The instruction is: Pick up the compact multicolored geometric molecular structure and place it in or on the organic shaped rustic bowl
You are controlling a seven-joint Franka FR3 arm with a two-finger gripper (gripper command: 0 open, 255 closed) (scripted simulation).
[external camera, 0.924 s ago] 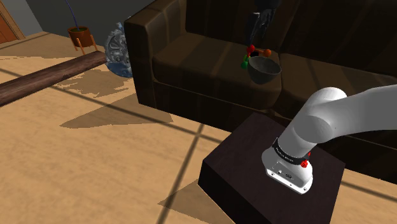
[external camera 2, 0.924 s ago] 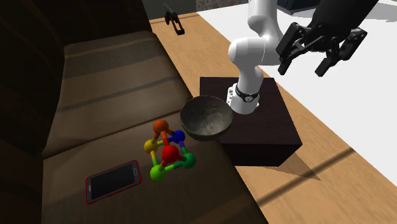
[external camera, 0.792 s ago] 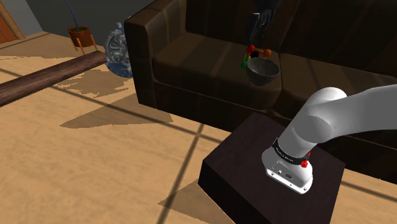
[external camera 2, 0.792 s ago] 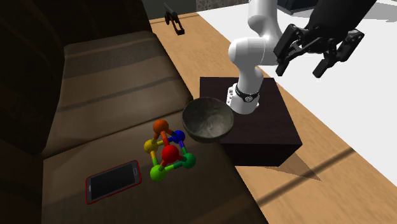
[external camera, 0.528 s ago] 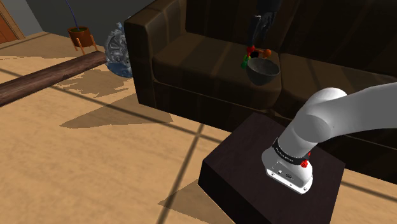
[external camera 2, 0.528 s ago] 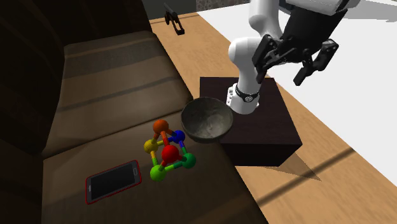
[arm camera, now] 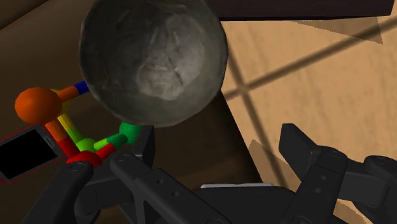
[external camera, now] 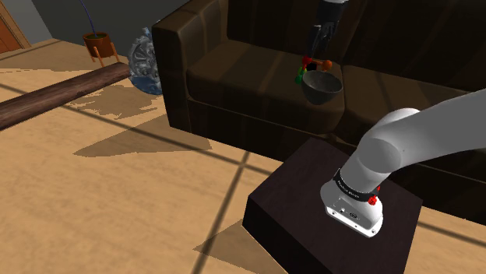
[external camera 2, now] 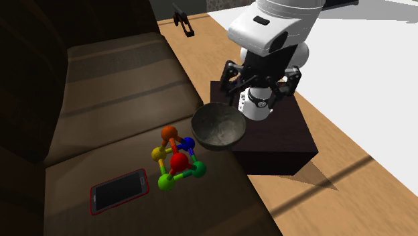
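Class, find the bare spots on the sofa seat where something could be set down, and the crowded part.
Bare: the seat cushion next to the one with the molecular model. Crowded: near the front edge, where phone, model and bowl cluster.

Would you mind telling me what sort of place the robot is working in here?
Most likely a living room in a house: a dark brown sofa stands on a wood-plank floor, with a potted plant on a small stand beyond it. A phone lies on the sofa seat.

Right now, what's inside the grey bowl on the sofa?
Nothing: the wrist view looks straight into the bowl and shows its bare mottled grey inside. The molecular model sits outside, beside it, partly covered by the bowl's rim.
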